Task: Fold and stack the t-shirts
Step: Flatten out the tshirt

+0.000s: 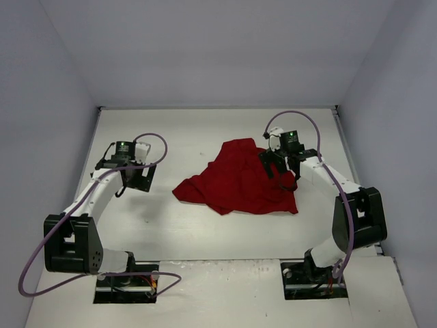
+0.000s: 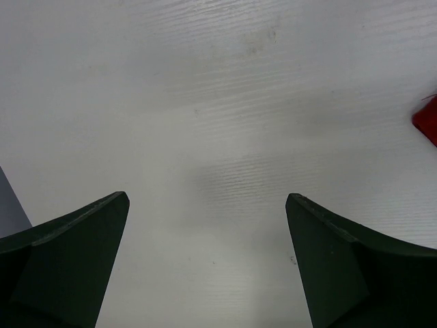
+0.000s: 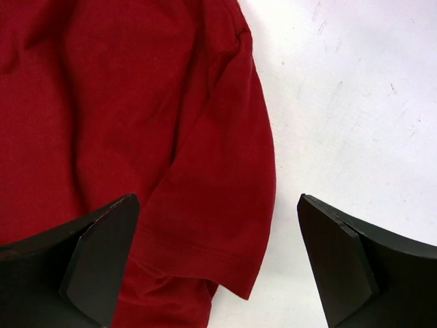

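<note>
A dark red t-shirt (image 1: 239, 181) lies crumpled in the middle of the white table, a little right of centre. My right gripper (image 1: 283, 167) hovers open over its right edge. In the right wrist view a short sleeve of the t-shirt (image 3: 212, 205) lies below my right gripper (image 3: 218, 253), apart from both fingers. My left gripper (image 1: 135, 179) stands open over bare table well left of the shirt. In the left wrist view only a red corner of the t-shirt (image 2: 427, 121) shows at the right edge, and my left gripper (image 2: 207, 256) holds nothing.
Grey walls (image 1: 61, 82) close in the table (image 1: 184, 130) on the left, back and right. The arm bases (image 1: 126, 277) sit at the near edge. Cables (image 1: 300, 119) loop above both wrists.
</note>
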`<state>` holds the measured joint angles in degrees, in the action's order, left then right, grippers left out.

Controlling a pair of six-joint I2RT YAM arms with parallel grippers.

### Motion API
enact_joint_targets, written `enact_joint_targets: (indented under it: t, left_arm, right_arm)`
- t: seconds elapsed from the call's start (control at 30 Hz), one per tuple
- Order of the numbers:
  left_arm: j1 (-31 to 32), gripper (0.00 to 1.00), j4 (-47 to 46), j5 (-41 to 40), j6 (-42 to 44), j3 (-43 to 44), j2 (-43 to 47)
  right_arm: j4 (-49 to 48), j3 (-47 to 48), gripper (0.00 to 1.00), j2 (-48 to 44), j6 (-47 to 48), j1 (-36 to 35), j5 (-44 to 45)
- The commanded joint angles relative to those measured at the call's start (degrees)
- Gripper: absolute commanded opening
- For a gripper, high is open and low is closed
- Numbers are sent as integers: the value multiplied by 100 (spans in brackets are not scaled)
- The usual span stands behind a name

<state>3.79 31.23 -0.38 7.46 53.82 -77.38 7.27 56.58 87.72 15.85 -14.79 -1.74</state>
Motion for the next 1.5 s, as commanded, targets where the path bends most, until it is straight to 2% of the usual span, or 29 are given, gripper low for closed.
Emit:
enact_joint_targets:
  t: [0.0,0.23,0.43,0.6,0.8,0.93,1.17,1.37,1.47]
  left_arm:
    - [25,97,-167,33,235,165,265]
    - [264,97,76,38,367,1299,-295]
    - [1259,97,190,-49,431,2163,-923]
    - [2007,97,243,38,232,3034,-1838]
    - [2266,97,311,740,-292,3958,-2752]
    - [2270,97,288,1035,-480,4478,-3256]
    - [2266,97,280,1055,-531,4743,-3604]
    - [2241,97,177,942,-448,4767,-3652]
    - [2240,97,120,1040,-474,4841,-3712]
  right_arm:
    - [-148,298,100,-265,-106,-67,155]
    - [-103,477,100,-340,-73,-68,157]
    - [-103,952,99,246,-198,-68,-21]
    - [-103,1375,92,829,-509,-63,-430]
    - [-112,1790,81,1623,-564,-59,-529]
    - [-120,2050,70,2078,-544,-15,-538]
    - [-103,1968,41,2464,-211,187,-736]
    - [172,1237,1,1969,689,112,-879]
    - [460,840,0,1524,1180,35,-915]
